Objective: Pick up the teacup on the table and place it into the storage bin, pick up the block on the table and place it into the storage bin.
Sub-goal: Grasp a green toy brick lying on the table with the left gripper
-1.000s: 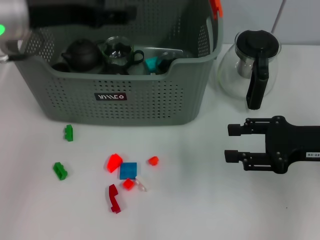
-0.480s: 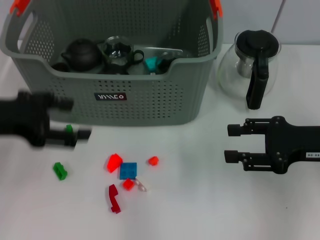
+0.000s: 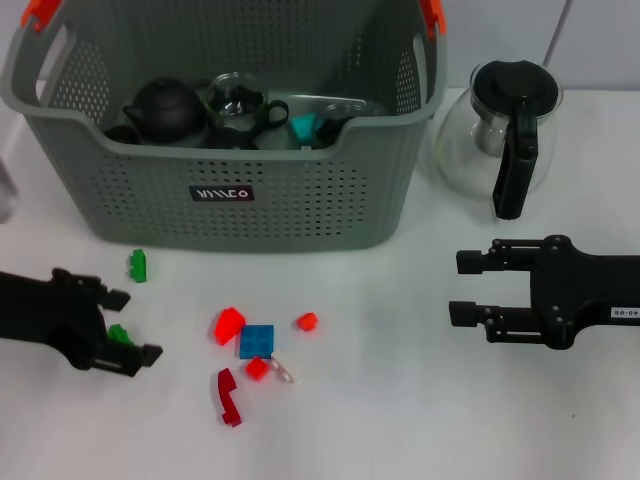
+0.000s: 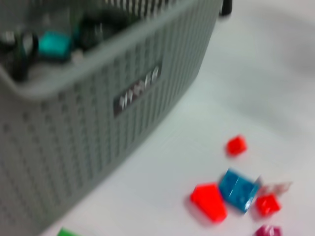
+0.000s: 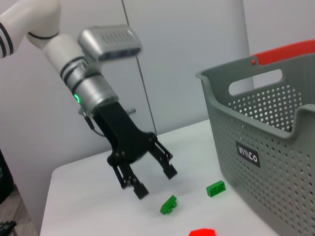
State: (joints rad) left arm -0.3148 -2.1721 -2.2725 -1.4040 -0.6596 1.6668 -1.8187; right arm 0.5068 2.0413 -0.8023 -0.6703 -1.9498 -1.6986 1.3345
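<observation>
The block step is judged to be in hand: the left pincer (image 3: 128, 325), jaws apart, is held low at the worktop's left edge above a green block (image 3: 120, 334), so a descent, a closing squeeze and a lift toward the storage bin (image 3: 300, 215) at the back edge are called for. The right pincer (image 3: 463, 287), also apart, is parked near the right edge.

White table (image 3: 400, 420) — storage bin (image 3: 300, 200), glass teapot (image 3: 505, 130), scattered blocks (image 3: 257, 341).
</observation>
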